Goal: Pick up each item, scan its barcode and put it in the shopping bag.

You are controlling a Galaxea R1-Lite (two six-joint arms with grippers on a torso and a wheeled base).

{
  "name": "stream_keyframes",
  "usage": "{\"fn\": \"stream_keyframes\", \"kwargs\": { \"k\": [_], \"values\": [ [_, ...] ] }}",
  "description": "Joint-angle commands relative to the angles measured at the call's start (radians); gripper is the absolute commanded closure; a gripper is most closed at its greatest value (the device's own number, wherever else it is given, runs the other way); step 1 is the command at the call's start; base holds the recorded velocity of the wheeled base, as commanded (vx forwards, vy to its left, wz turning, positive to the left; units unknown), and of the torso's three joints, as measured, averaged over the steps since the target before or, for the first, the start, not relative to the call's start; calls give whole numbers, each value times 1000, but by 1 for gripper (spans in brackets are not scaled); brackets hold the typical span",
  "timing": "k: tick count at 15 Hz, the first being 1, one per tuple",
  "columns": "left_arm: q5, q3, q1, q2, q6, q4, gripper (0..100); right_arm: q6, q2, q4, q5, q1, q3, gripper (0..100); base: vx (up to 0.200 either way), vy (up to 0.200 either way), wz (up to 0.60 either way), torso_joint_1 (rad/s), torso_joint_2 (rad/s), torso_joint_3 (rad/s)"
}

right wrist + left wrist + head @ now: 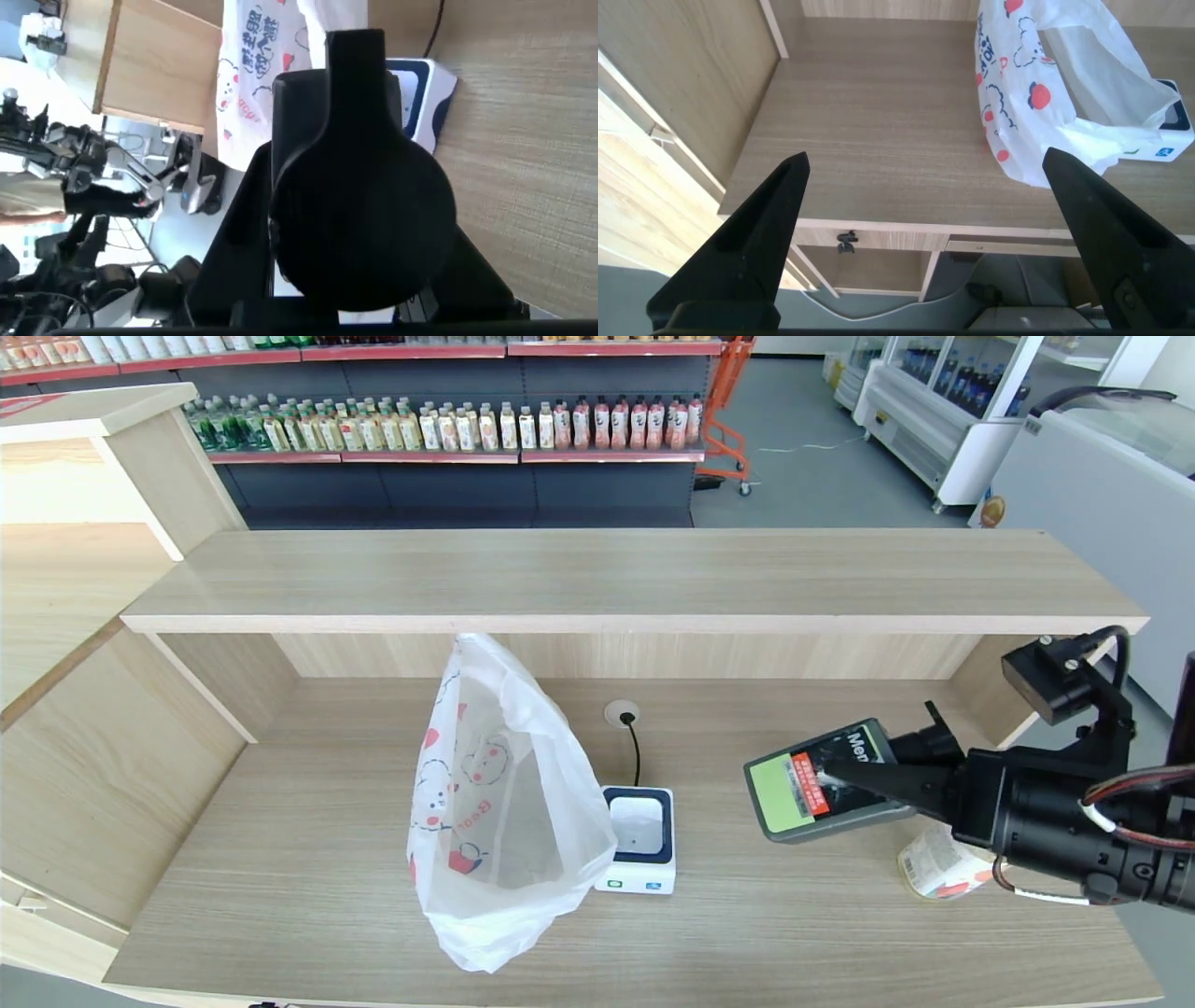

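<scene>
Right gripper (829, 775) is clamped on a dark packet (780, 795), held aloft to the right of the scanner (639, 842) — presumably ready for scanning; shopping bag (504, 821) hangs open just left of the scanner, to receive it; left gripper (926, 163) — fingers spread — holds nothing.

Right wrist view. The right gripper (360, 233) held a dark pack (360, 177) between its fingers (229, 252); the pack's near face lay in shadow and no detail could be made out. Beyond it, partly hidden by the pack, stood the white shopping bag (266, 51) with red print and, just beside it, a white scanner (428, 79) with a dark blue top. A black cable (435, 26) ran over the wooden counter (533, 149) behind the scanner. A wooden side panel (154, 65) rose past the bag, with dark stands (93, 177) farther off.
</scene>
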Motion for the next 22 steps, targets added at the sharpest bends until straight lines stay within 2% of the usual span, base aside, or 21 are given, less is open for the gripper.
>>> {"fn": "stream_keyframes", "kwargs": {
  "k": [1, 9, 13, 15, 17, 22],
  "values": [
    [1, 0, 0, 0, 0, 0, 0, 19, 52, 8, -2, -1, -7, 100, 0, 0, 0, 0, 0, 0],
    [1, 0, 0, 0, 1, 0, 0, 19, 37, 10, -5, 0, 33, 100, 0, 0, 0, 0, 0, 0],
    [1, 0, 0, 0, -2, 0, 0, 13, 51, 11, -9, 0, 35, 100, 0, 200, 0, 0, 0, 4],
    [1, 0, 0, 0, 1, 0, 0, -99, 98, 22, -13, -24, 41, 100, 0, 200, 0, 10, 2, 2],
    [1, 0, 0, 0, 0, 0, 0, -182, 163, 19, -22, -49, 33, 100, 0, 0, 0, 0, 0, 0],
    [1, 0, 0, 0, 0, 0, 0, -235, 336, 13, -78, -46, -63, 100, 0, 0, 0, 0, 0, 0]
  ]
}}
